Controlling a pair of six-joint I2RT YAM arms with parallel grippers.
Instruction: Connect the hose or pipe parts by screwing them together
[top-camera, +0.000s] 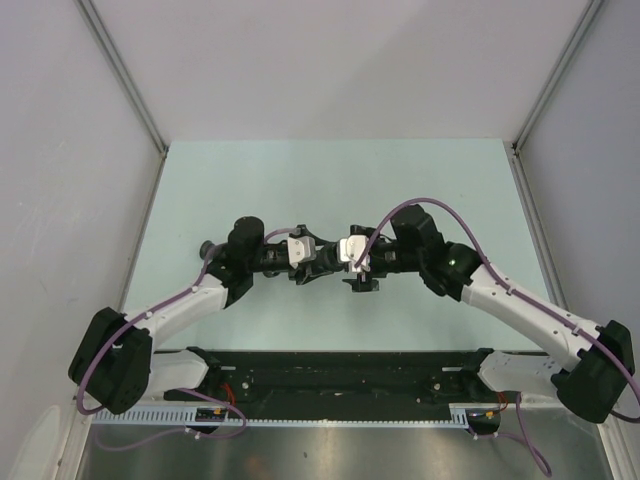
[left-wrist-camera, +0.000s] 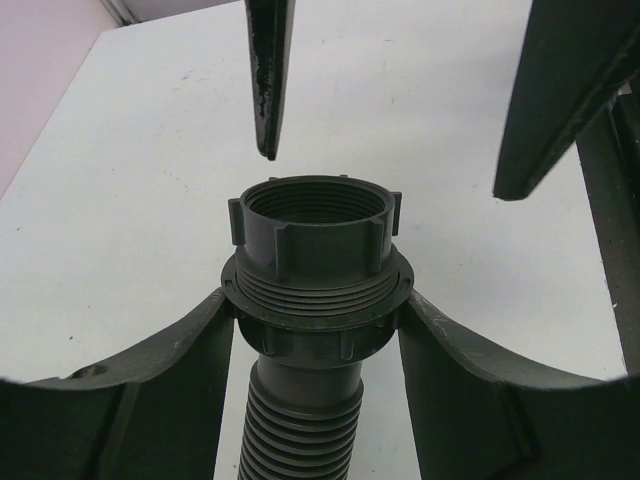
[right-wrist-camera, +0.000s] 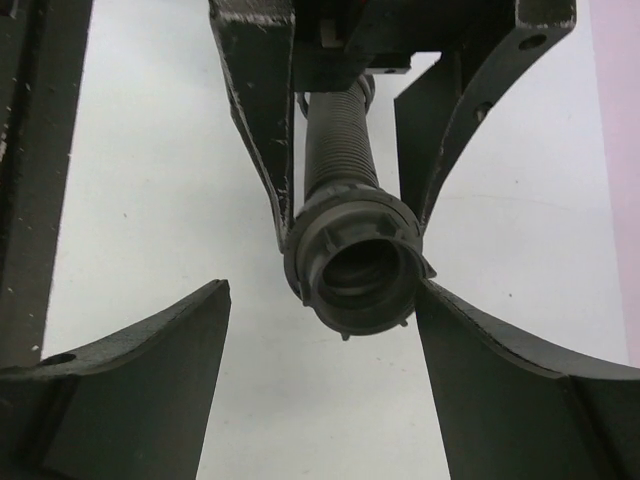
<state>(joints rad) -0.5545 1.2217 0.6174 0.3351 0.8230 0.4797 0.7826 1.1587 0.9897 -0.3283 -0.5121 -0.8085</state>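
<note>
Holding tube (left-wrist-camera: 300, 425), left gripper (left-wrist-camera: 318, 305); ring nut (left-wrist-camera: 315, 235) on end; right gripper (right-wrist-camera: 322, 292) spread.

A robot lab cell: plain grey panels (top-camera: 330, 60) wall in a pale green counter (top-camera: 330, 180), with metal posts (top-camera: 125, 80) at its far corners and a slotted cable duct (top-camera: 300, 422) along its near edge.

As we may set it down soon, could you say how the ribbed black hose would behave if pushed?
The ribbed hose would probably bend rather than stay stiff, given its corrugated wall. Its round collar suggests it may roll if laid down. That collar likely stops it slipping in the left end effector.
</note>
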